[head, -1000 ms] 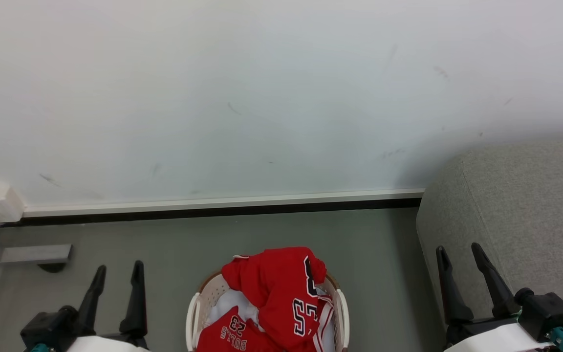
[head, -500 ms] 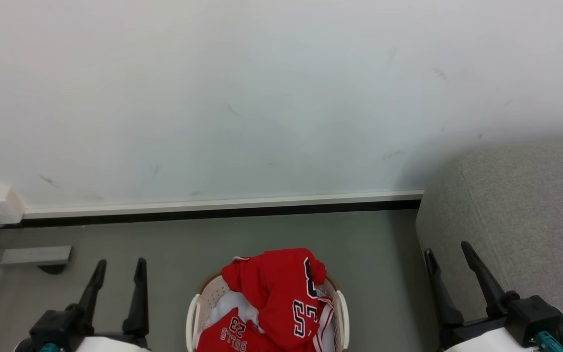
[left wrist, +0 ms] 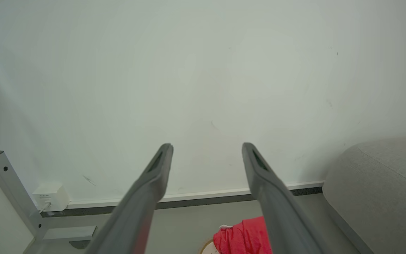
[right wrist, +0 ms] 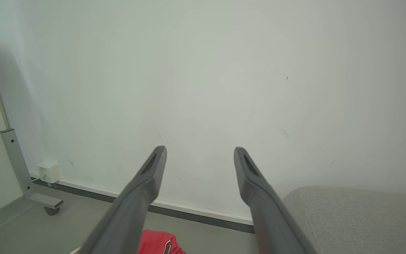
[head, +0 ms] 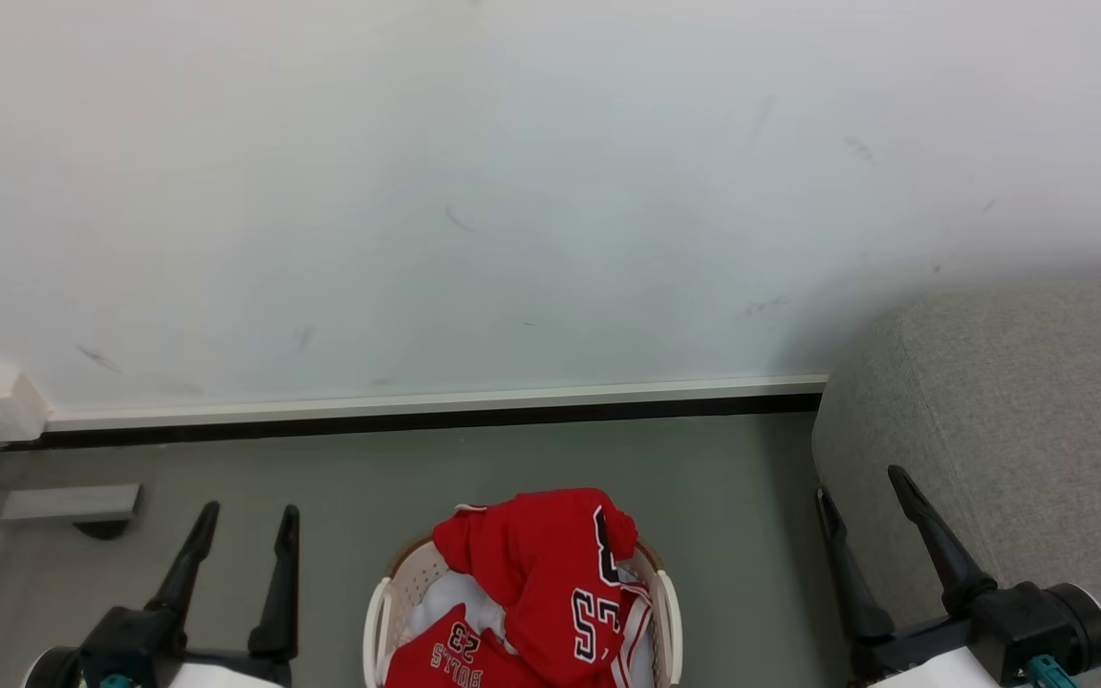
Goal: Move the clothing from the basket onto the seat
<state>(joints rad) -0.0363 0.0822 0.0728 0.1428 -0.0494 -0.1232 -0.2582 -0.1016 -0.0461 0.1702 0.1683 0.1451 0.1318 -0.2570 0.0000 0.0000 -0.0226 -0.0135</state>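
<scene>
Left gripper and right gripper sit low at the near edge, fingers spread wide, nothing held.

Between them is the basket: oval white plastic, perforated wall, brown rim band.

The clothing is heaped inside and mounds over the far rim. It is slick red jersey knit with white trim and black-and-white numerals, crumpled, over a pale cloth.

None lies on the seat, so I judge this the opening step, before the first grasp. The next move likely calls for an arm to dip and pinch a raised fold.

The seat stands right of the basket: grey woven upholstery, rounded padded edge.

Beyond are the smooth grey floor and the scuffed pale wall.
</scene>
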